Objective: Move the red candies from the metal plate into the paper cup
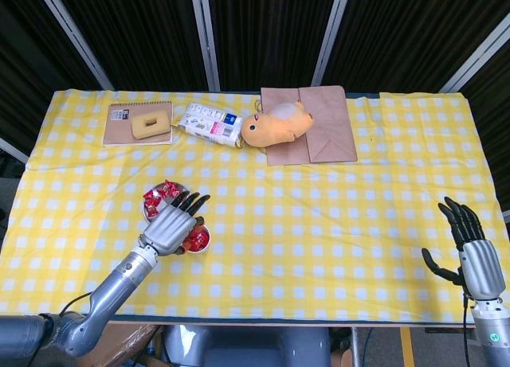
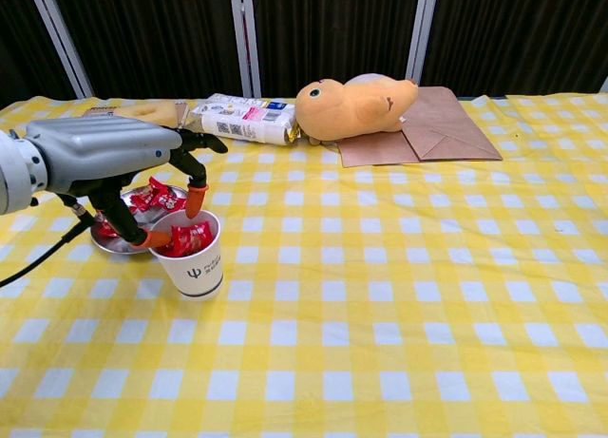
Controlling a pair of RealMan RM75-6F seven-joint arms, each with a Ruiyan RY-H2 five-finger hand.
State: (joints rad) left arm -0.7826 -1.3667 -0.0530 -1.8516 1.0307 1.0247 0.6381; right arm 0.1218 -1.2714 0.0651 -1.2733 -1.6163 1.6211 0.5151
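The metal plate (image 2: 116,245) holds several red candies (image 2: 158,198) at the front left of the table; the head view shows those candies (image 1: 162,193) partly under my left hand. Right beside the plate stands the white paper cup (image 2: 195,265), also seen from above as the cup (image 1: 198,240), with red candies (image 2: 190,238) inside. My left hand (image 2: 104,155) hovers over the cup's rim, thumb and fingers apart, holding nothing. Only the head view shows my right hand (image 1: 470,251), open at the table's front right edge, fingers spread.
Along the back of the table lie a notebook (image 1: 138,124) with a yellow block on it, a white snack packet (image 1: 211,122), an orange plush toy (image 1: 275,124) and a brown paper bag (image 1: 319,132).
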